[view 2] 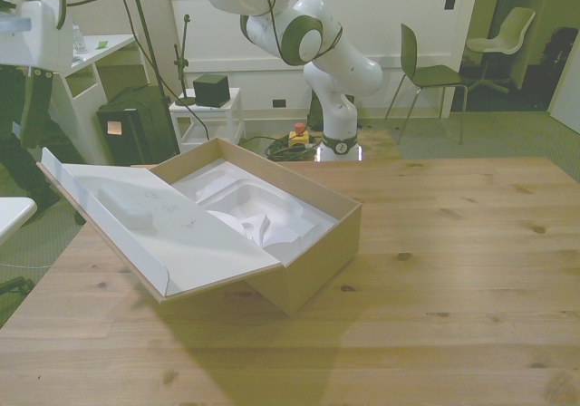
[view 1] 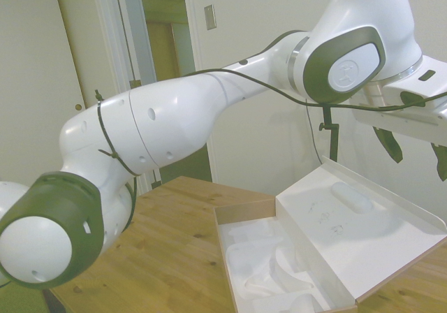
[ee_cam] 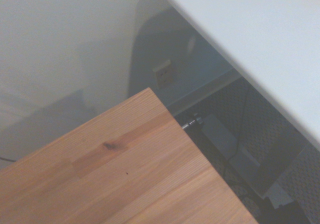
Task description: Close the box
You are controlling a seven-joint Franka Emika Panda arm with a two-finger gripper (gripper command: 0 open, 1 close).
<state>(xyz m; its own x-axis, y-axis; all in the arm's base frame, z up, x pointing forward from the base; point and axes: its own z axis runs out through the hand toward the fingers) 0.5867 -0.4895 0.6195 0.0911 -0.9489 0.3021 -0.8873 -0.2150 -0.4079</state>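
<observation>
The box [view 2: 313,252] stands open on the wooden table [view 2: 453,270], brown outside and white inside. Its moulded white tray insert [view 2: 249,208] lies bare. The wide lid [view 2: 154,229] leans outward to the front view's left, inner face up, with its oblong bump [view 1: 351,197] showing. In the side view my gripper [view 1: 415,154] hangs open and empty above the lid's outer edge, touching nothing. One dark finger [view 2: 36,107] shows at the front view's far left. The wrist view catches a corner of the wooden table, a white tabletop, the wall and the floor.
Off the front view's left stand a white side table [view 2: 86,62], a black cabinet [view 2: 136,120] and a white drawer unit [view 2: 207,116]. A person in dark clothes [view 2: 11,143] stands behind my gripper there. A chair [view 2: 435,71] sits far back.
</observation>
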